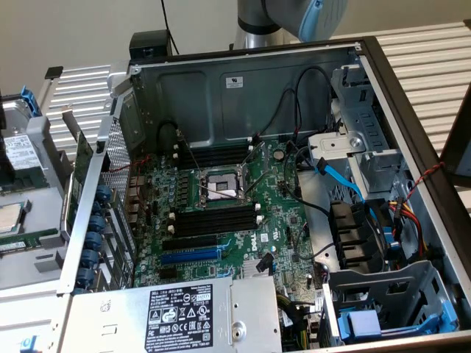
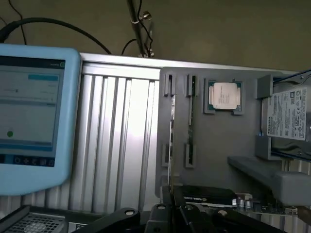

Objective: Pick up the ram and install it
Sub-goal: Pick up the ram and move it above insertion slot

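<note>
The ram is a long thin stick standing on edge in the holders of a grey parts tray. In the exterior view the ram is a green strip on that tray, at the exterior view's left, outside the computer case. My gripper is at the near end of the stick. Its dark fingers stand close together with the stick held between them. Inside the case, the black memory slots lie empty beside the processor socket.
A processor and a hard drive also rest on the tray. A black card lies under the gripper. A blue-framed tablet stands beside the tray. Cables cross the case at the exterior view's right. A blue expansion slot sits below the memory slots.
</note>
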